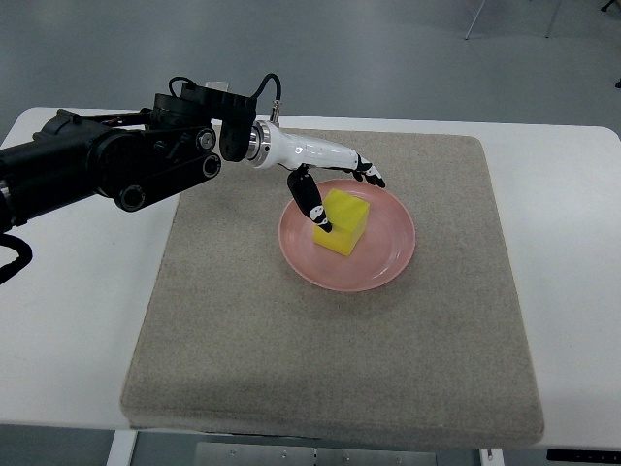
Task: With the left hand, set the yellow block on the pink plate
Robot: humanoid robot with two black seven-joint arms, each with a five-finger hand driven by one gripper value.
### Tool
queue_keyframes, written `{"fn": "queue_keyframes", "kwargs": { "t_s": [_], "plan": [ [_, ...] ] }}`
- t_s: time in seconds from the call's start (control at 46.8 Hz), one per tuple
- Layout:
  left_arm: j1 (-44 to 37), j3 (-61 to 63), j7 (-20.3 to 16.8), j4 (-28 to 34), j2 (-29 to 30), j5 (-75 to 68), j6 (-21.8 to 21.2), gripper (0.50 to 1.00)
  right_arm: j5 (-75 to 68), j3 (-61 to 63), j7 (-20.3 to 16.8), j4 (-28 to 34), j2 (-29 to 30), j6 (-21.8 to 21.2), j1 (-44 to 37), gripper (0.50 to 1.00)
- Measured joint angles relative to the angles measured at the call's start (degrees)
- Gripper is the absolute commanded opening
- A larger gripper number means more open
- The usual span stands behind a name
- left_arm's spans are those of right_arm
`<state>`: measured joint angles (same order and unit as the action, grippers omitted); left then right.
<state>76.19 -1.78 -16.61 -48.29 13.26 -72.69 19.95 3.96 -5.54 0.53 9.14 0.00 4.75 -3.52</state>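
Yellow block [344,222] on pink plate [388,267], left hand [330,180] open above.

The bulky black left arm reaches in from nine o'clock toward three o'clock, its slim white left hand [325,180] extended, black-tipped fingers [370,173] spread, thumb angled down toward five o'clock, grasping nothing

A robotics lab or test room: a plain white worktop [68,320] covered by a grey felt mat [330,369], standing on a bare grey floor [310,49], with metal furniture legs [477,19] behind.
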Motion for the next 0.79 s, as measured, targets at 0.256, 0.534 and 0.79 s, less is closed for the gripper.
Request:
{"fn": "queue_keyframes", "kwargs": {
  "t_s": [0.256,0.534,0.79],
  "plan": [
    [0.42,-0.92,-0.69,7.79,1.68,0.63,-0.99,0.926,0.0,0.0,0.0,0.0,0.0,0.0,0.0,0.924],
    [-1.49,-1.78,-0.9,20.06,1.15,2.66,-8.25,0.941,-0.04,0.0,-0.01,0.0,0.0,0.0,0.0,0.924],
    [-5.2,-1.66,-0.89,25.88,0.85,13.28,-13.94,0.958,-0.04,0.0,0.0,0.0,0.0,0.0,0.0,0.924]
  ]
}}
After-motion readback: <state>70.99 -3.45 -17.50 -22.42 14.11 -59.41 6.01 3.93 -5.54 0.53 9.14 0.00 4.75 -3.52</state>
